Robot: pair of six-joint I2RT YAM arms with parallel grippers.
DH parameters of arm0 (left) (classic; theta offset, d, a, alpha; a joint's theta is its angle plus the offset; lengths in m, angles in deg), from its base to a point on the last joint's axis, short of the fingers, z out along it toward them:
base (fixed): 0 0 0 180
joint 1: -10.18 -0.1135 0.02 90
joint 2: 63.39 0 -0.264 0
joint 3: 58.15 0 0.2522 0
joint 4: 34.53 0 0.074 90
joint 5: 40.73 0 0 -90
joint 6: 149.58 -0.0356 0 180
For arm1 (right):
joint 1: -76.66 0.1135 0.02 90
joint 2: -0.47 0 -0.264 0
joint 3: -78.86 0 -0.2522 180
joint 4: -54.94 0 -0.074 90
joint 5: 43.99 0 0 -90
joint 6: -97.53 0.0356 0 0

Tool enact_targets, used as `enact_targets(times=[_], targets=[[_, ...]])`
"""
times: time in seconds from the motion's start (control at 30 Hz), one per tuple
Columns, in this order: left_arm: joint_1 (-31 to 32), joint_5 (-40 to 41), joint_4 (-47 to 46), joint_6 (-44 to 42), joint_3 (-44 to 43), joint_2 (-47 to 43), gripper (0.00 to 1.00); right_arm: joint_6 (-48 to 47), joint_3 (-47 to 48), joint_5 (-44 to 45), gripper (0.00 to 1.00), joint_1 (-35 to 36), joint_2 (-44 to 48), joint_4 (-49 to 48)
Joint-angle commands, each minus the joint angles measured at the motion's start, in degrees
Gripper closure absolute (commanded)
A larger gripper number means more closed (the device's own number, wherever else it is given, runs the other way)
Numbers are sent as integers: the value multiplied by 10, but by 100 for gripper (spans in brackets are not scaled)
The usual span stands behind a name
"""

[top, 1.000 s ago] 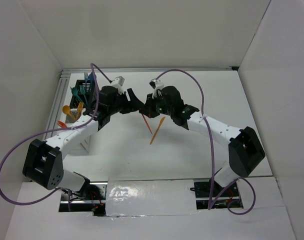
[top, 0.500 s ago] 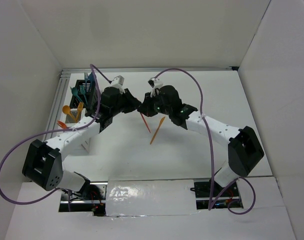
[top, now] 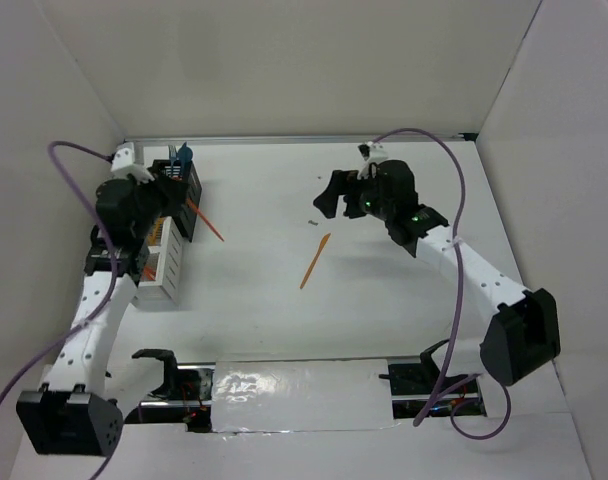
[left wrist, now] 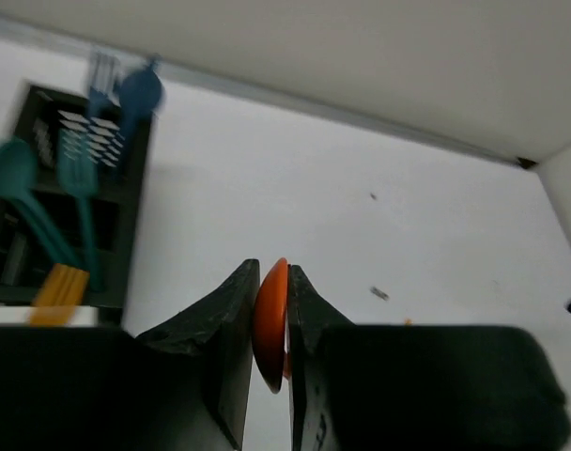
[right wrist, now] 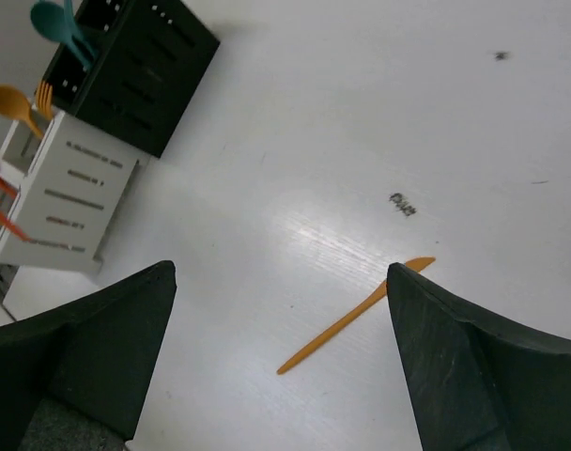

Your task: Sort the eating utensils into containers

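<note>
Pinching an orange utensil (left wrist: 270, 319), maybe spoon, left fingers (left wrist: 231, 340) near edge bins (top: 169, 268); right fingers (right wrist: 105, 343) spread over open table (top: 384, 305).

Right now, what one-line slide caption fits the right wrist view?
Open right gripper hovers above an orange utensil lying on the white table, black bin and white bin at upper left.

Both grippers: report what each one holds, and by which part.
The left gripper pinches an orange utensil by its broad rounded end, and the thin shaft juts out past the gripper in the top view. The right gripper is open and holds nothing.
</note>
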Motion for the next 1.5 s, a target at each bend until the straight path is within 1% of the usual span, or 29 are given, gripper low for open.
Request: enact_targets(times=[0.0, 0.07, 0.1, 0.13, 0.23, 0.53, 0.6, 0.67, 0.7, 0.73, 0.77, 0.8, 0.83, 0.9, 0.97, 1.0, 1.03, 1.07, 1.1, 1.13, 1.17, 1.2, 1.23, 1.27, 1.3, 1.33, 1.4, 1.43, 1.47], targets=[[-24, 32, 78, -153, -61, -57, 70, 2, -40, -18, 0, -22, 29, -3], [-51, 109, 100, -193, -32, -87, 69, 14, -73, -36, 0, -33, 37, -39], [-51, 109, 100, -193, -32, -98, 69, 14, -73, -36, 0, -35, 37, -40], [-61, 133, 88, -209, -2, -112, 69, 18, -73, -36, 0, -36, 37, -46], [-83, 182, 68, -225, 28, -152, 69, 14, -84, -23, 0, -36, 26, -52], [-147, 231, 40, -240, 28, -147, 69, 18, -89, -48, 0, -37, -27, -64], [-158, 186, 59, -223, 9, -145, 69, 13, -95, -35, 0, -37, -30, -78], [-158, 112, 77, -204, -6, -147, 68, -3, -84, -29, 0, -33, -42, -78], [-158, -8, 87, -187, -19, -148, 66, -4, -78, -22, 0, -33, -54, -71], [-157, -85, 87, -177, -25, -143, 62, -5, -60, -22, 0, -34, -63, -71], [-155, -214, 80, -179, -28, -134, 59, -16, -51, -22, 1, -33, -71, -65], [-152, -263, 79, -181, -34, -123, 56, -33, -44, -45, 3, -34, -86, -65], [-144, -311, 82, -169, -53, -97, 48, -44, -26, -51, 7, -30, -93, -55], [-121, -363, 104, -152, -68, -68, 44, -81, -8, -72, 10, -24, -114, -31], [-74, -370, 122, -134, -77, -39, 41, -122, -1, -79, 16, -12, -117, -25], [-78, -363, 127, -126, -78, -34, 37, -138, -7, -69, 17, 1, -115, -25], [-49, -363, 127, -119, -62, -26, 29, -140, -15, -12, 19, 8, -111, -13], [-27, -362, 126, -112, -46, -23, 27, -128, -15, 23, 19, 14, -109, -5], [26, -358, 118, -105, -47, -24, 24, -118, -15, 52, 20, 14, -108, 6], [20, -380, 109, -113, -29, -11, 24, -95, -28, 82, 21, 14, -109, 24], [55, -388, 104, -114, -21, -5, 23, -85, -35, 92, 21, 12, -109, 30], [117, -398, 93, -113, -14, 2, 21, -50, -42, 106, 21, 1, -102, 35], [151, -399, 89, -136, -1, 14, 21, -37, -61, 128, 21, -4, -95, 42], [144, -401, 86, -136, 11, 28, 21, -12, -70, 139, 19, -11, -88, 42], [214, -388, 86, -136, 10, 37, 20, 18, -79, 150, 19, -27, -78, 49], [265, -325, 90, -123, 32, 52, 19, 40, -93, 190, 16, -43, -36, 72], [261, -303, 92, -113, 31, 67, 19, 55, -104, 196, 14, -67, -22, 80], [304, -267, 80, -90, 39, 73, 19, 66, -109, 196, 14, -77, -9, 88], [316, -250, 70, -77, 52, 88, 19, 69, -122, 196, 13, -101, 15, 93]])
